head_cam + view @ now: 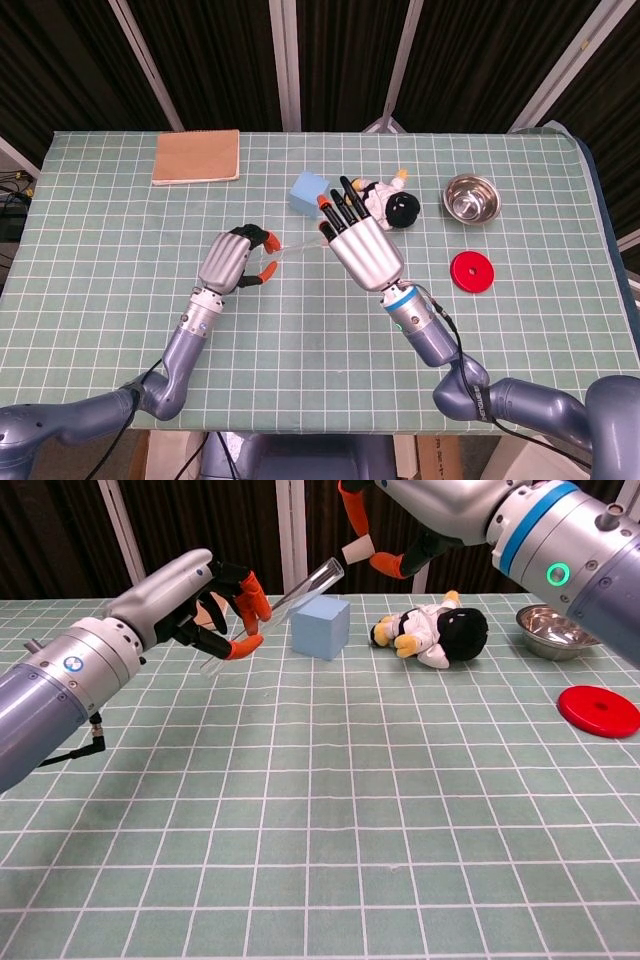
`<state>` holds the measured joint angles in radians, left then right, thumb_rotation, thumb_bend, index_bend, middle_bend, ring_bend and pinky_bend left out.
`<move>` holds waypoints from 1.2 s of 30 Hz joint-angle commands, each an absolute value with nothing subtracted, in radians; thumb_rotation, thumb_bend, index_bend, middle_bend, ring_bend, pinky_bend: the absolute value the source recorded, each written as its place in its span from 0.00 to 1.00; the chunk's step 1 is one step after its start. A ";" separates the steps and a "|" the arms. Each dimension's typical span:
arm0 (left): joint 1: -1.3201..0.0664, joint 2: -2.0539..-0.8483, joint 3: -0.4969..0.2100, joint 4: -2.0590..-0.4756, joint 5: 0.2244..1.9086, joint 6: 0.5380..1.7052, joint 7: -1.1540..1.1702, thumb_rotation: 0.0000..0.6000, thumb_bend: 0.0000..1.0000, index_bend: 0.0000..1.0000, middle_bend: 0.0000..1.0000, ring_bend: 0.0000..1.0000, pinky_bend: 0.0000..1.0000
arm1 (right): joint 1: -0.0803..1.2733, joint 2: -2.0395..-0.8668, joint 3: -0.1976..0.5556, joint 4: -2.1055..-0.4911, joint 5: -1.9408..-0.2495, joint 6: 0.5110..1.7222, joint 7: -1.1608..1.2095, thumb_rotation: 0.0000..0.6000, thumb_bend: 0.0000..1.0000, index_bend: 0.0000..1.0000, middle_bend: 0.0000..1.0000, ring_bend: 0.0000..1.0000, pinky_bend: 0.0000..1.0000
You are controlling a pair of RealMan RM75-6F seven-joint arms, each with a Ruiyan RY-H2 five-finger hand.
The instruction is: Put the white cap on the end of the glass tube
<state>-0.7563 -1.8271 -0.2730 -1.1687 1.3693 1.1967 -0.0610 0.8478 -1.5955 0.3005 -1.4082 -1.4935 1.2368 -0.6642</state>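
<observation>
My left hand (200, 595) (232, 260) holds a clear glass tube (275, 612) up off the table, tilted so its open end points up and to the right. In the head view the tube (292, 249) shows faintly between the two hands. A small white cap (356, 551) is pinched in the orange-tipped fingertips of my right hand (400, 520) (358, 243), raised above the table. The cap hangs just right of the tube's upper end, a short gap apart. In the head view the cap is hidden behind the right hand.
A light blue cube (321, 626) (309, 191) stands right behind the tube's end. A plush doll (432, 630) (390, 202) lies to its right. A steel bowl (561, 630) and red disc (599, 709) sit at the right. A brown pad (196, 156) lies far left.
</observation>
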 commanded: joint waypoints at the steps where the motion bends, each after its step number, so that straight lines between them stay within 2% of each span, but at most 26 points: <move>1: -0.756 -1.828 -0.274 -1.172 1.369 1.200 -0.059 1.00 0.75 0.52 0.55 0.34 0.42 | 0.848 -1.595 0.300 -1.410 -1.492 1.238 -0.666 1.00 0.41 0.60 0.24 0.20 0.08; 36: -0.755 -1.848 -0.282 -1.189 1.353 1.208 -0.048 1.00 0.75 0.52 0.55 0.33 0.43 | 0.852 -1.608 0.289 -1.425 -1.464 1.246 -0.701 1.00 0.41 0.60 0.24 0.20 0.08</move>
<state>-0.7552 -1.8479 -0.2824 -1.1892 1.3533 1.2081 -0.0478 0.8519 -1.6078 0.2894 -1.4256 -1.4643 1.2457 -0.7012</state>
